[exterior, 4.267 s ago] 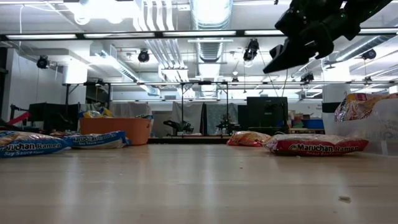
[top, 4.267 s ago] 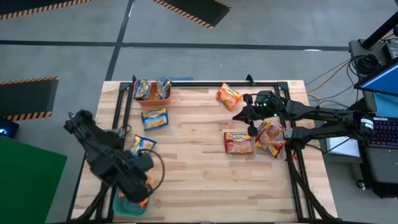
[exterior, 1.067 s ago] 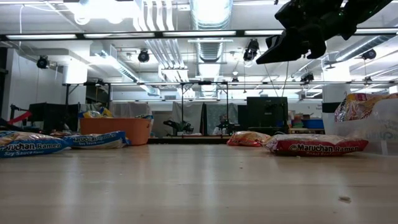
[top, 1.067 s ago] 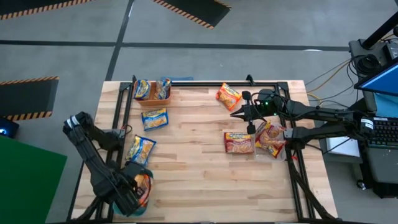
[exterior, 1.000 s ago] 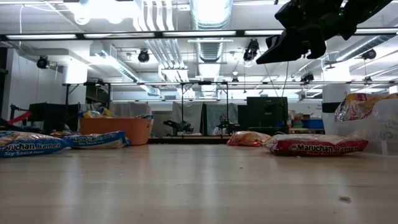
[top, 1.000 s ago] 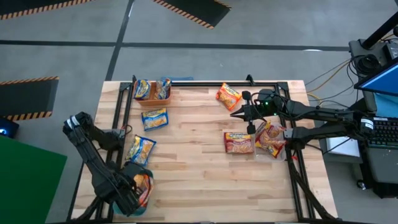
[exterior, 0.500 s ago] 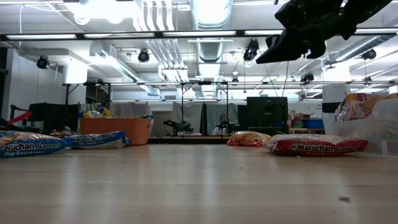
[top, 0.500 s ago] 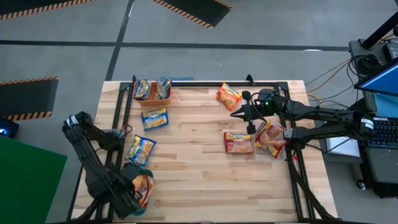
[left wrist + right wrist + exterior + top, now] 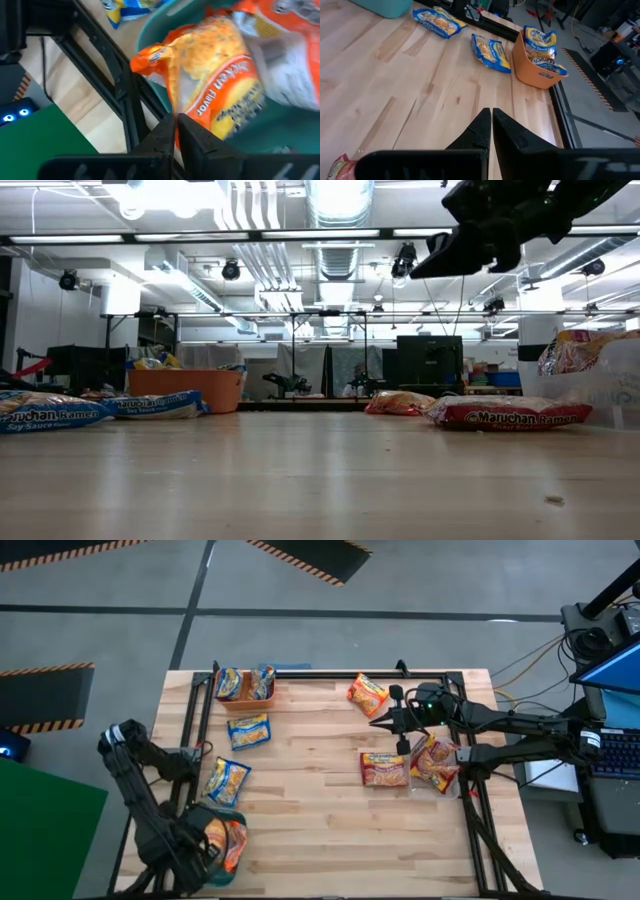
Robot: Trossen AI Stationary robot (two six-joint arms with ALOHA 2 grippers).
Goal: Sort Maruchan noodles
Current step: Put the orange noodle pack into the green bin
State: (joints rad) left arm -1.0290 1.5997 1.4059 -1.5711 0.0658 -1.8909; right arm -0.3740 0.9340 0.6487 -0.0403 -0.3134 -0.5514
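Clearly "Maruchan Ramen" on red packet point(image 9: 508, 414)

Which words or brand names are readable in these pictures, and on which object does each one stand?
"Maruchan Ramen": red packet, low view.
"Maruchan Ramen" and "Soy Sauce": blue packet, low view; the first letters are cut off.
"Chicken Flavor": orange packet in the teal bin, left wrist view; partly blurred.
"Soy Sauce": blue packet in the orange bin, right wrist view.

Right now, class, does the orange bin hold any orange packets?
No: in the right wrist view the orange bin holds only blue-and-yellow packets.
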